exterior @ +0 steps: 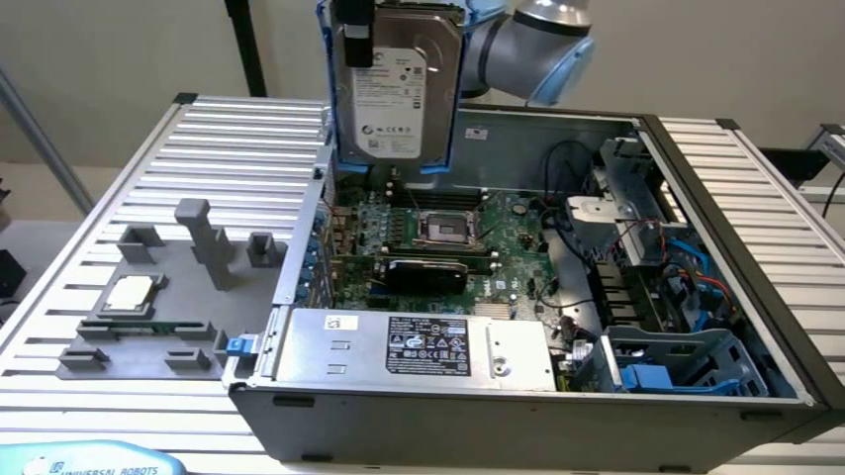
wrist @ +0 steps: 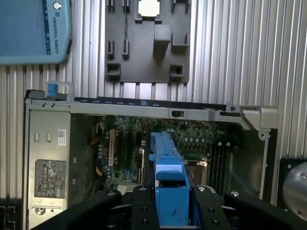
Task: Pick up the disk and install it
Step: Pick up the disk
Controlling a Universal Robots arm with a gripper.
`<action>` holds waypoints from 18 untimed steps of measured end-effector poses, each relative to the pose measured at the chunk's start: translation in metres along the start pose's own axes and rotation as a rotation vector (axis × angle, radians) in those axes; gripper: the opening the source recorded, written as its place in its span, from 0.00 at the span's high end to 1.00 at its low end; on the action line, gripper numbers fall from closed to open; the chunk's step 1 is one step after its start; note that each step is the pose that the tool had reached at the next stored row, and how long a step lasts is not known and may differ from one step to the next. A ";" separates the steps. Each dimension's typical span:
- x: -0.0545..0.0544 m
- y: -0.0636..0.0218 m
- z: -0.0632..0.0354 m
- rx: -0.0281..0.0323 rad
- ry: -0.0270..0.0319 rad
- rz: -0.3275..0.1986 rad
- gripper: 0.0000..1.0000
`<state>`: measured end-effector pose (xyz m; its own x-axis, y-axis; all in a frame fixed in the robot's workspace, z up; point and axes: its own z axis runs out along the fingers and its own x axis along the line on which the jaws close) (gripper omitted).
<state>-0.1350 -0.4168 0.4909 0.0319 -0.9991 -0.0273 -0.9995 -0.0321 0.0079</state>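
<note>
Grasping the disk (exterior: 394,94) in the gripper (wrist: 171,208), black fingers (wrist: 144,206) clenched on either side of the blue carrier frame. Holding it upright in the air, white label turned toward the exterior camera, bright blue plastic showing along both long edges. Hanging from the arm (exterior: 541,45) over the far part of the open computer case (exterior: 528,411), above the motherboard (exterior: 509,237) and clear of the floor of the case.

Looking down from the wrist: the blue frame edge running straight out between the fingers, with circuit board and slots beneath it.

Inside the case, along the near wall, a grey power supply (exterior: 330,346) with a black label. In the near corner at the exterior view's right, a blue plastic drive cage (exterior: 700,356), well apart from the disk, with cables beside it.

Standing on a ribbed metal table (exterior: 225,148). On the exterior view's left of the case, lying flat on the table, a dark grey fixture plate (exterior: 198,297) with raised blocks, carrying a small square silver chip (exterior: 129,294). At the near edge of the table, part of a light blue teach pendant (exterior: 79,460).
</note>
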 end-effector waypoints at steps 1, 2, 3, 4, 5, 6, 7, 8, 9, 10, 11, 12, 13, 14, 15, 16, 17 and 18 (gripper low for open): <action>0.001 -0.0045 -0.0001 0.0000 -0.0001 0.000 0.67; 0.003 -0.0090 -0.0002 0.0000 0.0000 0.000 0.67; 0.004 -0.0135 -0.0002 -0.0001 0.0001 0.000 0.67; 0.006 -0.0182 -0.0001 0.0000 0.0000 0.000 0.67; 0.007 -0.0227 -0.0001 -0.0001 0.0001 0.000 0.67; 0.009 -0.0272 0.0000 -0.0001 0.0001 0.000 0.67; 0.010 -0.0316 0.0000 -0.0001 0.0001 0.000 0.67; 0.012 -0.0362 0.0002 0.0001 -0.0002 0.000 0.67; 0.013 -0.0408 0.0003 0.0001 -0.0002 0.000 0.67; 0.015 -0.0452 0.0003 0.0001 -0.0001 0.000 0.67; 0.016 -0.0497 0.0002 -0.0001 0.0000 0.000 0.67; 0.018 -0.0543 0.0003 0.0000 0.0000 0.000 0.67; 0.019 -0.0587 0.0002 -0.0001 0.0000 0.000 0.67; 0.021 -0.0633 0.0003 0.0000 0.0000 0.000 0.67; 0.023 -0.0678 0.0003 0.0000 0.0000 0.000 0.67; 0.024 -0.0722 0.0003 0.0000 0.0000 0.000 0.67; 0.026 -0.0766 0.0002 0.0000 0.0000 0.000 0.67; 0.027 -0.0811 0.0002 -0.0001 0.0000 0.000 0.67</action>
<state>-0.0531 -0.4415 0.4893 0.0319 -0.9991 -0.0273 -0.9995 -0.0321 0.0079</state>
